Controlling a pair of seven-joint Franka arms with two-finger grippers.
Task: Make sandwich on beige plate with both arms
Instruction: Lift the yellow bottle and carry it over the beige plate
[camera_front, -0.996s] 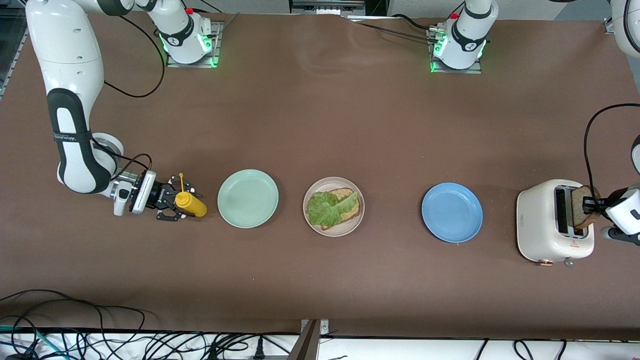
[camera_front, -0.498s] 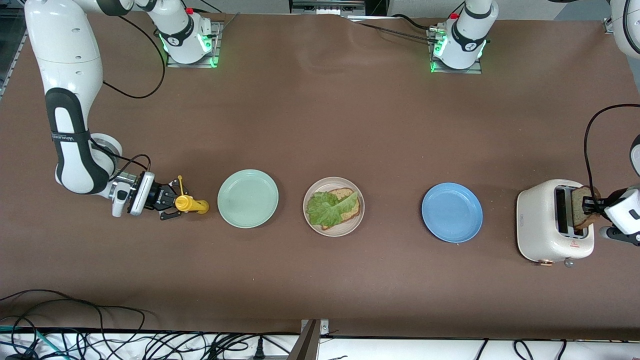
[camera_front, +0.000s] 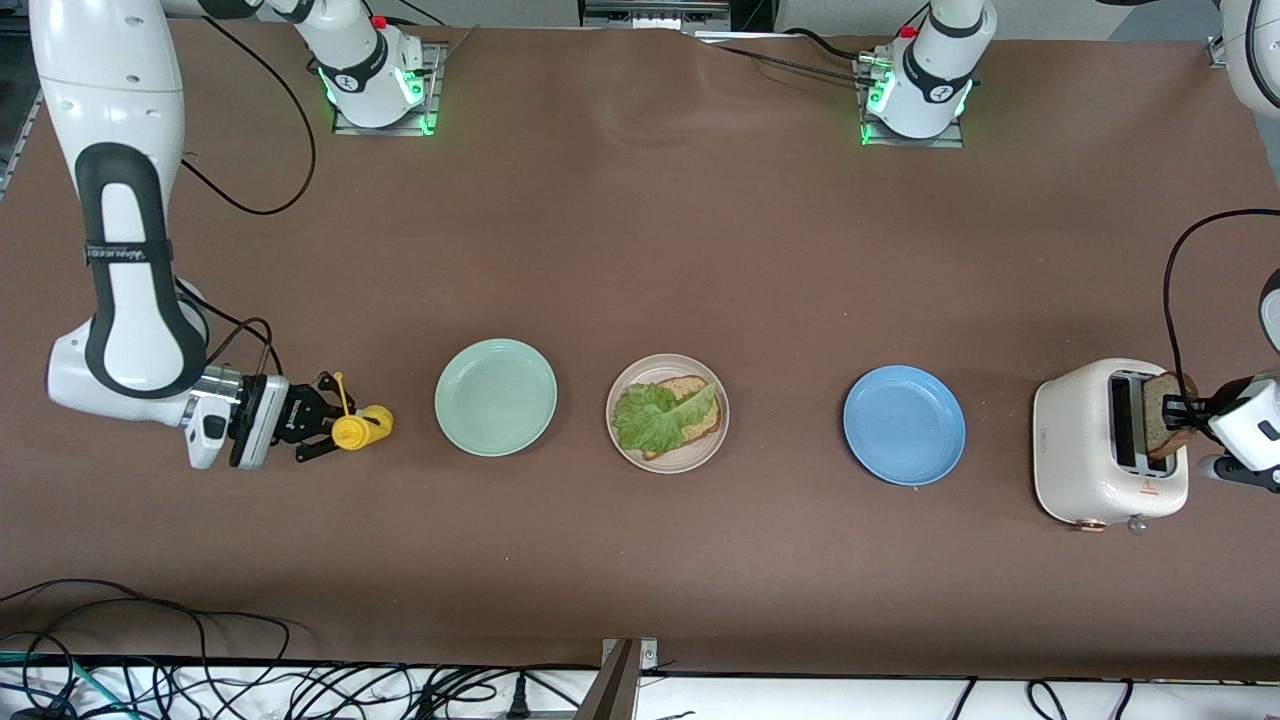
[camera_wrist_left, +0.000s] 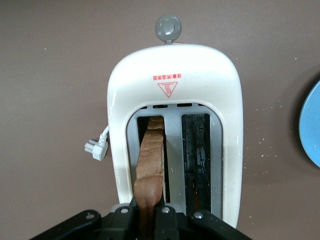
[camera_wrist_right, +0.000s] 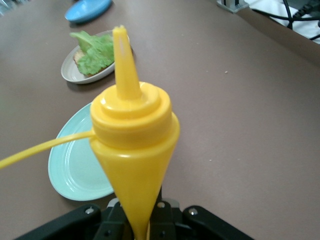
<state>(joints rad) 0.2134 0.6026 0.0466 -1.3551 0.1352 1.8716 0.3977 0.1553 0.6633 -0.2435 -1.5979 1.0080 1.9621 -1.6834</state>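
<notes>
the left gripper (camera_front: 1180, 411) is closed on a bread slice (camera_front: 1160, 414) standing upright in the toaster (camera_front: 1100, 445), at the left arm's end, well apart from the beige plate (camera_front: 667, 455) with bread and lettuce (camera_front: 655, 415). the right gripper (camera_front: 325, 428) holds a yellow bottle (camera_front: 358, 427), nearer to it. the toaster's red label is unreadable.

Middle plate (camera_front: 667, 464): bottom slice (camera_front: 700, 392) on it, lettuce (camera_front: 655, 418) on that.
Second plate (camera_front: 495, 397): its 9 o'clock.
Third plate (camera_front: 903, 424): its 3 o'clock.
Toaster (camera_front: 1085, 450): 3 o'clock of third plate; top slice (camera_front: 1160, 405) in slot.
Bottle (camera_front: 358, 428): 9 o'clock of second plate.
</notes>
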